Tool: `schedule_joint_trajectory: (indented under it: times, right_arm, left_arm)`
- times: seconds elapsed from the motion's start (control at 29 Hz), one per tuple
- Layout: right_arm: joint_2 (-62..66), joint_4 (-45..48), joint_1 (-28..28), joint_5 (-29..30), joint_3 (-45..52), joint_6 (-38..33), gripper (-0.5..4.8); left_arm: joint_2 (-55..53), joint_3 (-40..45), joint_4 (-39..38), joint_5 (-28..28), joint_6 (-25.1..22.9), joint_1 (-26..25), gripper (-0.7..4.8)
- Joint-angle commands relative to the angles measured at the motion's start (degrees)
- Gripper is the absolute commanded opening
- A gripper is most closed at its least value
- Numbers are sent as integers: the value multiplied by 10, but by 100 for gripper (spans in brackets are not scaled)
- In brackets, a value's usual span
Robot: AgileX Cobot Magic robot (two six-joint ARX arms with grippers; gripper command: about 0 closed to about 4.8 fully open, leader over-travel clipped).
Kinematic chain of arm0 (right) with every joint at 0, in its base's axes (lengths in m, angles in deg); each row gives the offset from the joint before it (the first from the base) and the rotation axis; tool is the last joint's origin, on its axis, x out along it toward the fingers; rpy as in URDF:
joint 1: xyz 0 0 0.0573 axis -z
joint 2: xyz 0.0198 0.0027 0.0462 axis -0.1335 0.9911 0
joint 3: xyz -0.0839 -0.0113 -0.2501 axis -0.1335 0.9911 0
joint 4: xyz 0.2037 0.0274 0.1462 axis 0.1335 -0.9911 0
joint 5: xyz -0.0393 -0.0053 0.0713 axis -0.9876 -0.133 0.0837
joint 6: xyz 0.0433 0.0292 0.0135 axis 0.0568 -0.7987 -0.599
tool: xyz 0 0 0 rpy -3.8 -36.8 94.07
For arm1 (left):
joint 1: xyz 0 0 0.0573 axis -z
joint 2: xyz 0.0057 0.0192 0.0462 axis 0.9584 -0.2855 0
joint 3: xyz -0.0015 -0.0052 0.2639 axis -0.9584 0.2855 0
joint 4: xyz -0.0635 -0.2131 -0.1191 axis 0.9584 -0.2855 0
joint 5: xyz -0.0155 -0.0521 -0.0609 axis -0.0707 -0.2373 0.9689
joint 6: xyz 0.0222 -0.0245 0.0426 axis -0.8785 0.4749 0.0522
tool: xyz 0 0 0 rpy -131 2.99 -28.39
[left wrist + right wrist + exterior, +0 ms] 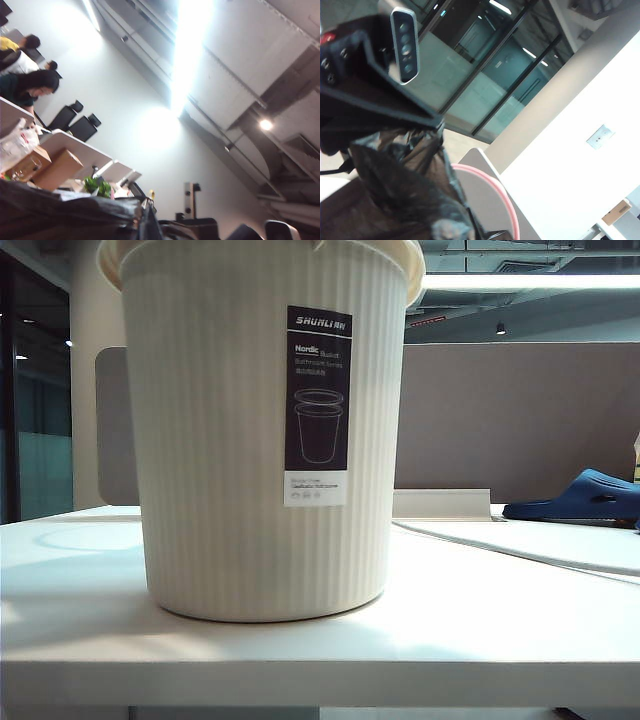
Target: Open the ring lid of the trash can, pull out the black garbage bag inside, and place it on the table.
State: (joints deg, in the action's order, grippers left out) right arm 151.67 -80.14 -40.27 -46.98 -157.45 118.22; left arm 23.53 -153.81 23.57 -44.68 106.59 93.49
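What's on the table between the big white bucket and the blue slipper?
In the exterior view, a low beige panel stands between the trash can and the blue slipper; a seam line crosses the table.

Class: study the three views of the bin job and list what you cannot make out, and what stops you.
- Can mouth, exterior view: cut off by the top edge.
- Both grippers: absent from the exterior view; fingertips mostly unseen in both wrist views.
- Bag, right wrist view: blurred, mostly cropped.
- Ring lid: only a pink arc shows.
- Slipper: cropped at the edge.

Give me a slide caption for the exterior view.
Ribbed cream trash can with its black label stands on the white table; a blue slipper lies behind.
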Motion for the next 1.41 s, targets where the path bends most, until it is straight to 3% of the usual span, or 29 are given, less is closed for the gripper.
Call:
schedule_joint_trajectory:
  times: [0.03,0.55,1.41]
  right_arm:
    - [11,-3,0,0,-37,0,-1]
    - [41,-17,0,0,-117,16,-1]
    - [76,2,0,-15,-190,71,-1]
  left_arm:
    - [1,-9,16,-10,-2,-1,-6]
    - [-27,-87,19,-9,0,-1,-6]
    - [-52,-102,65,-25,12,-1,-6]
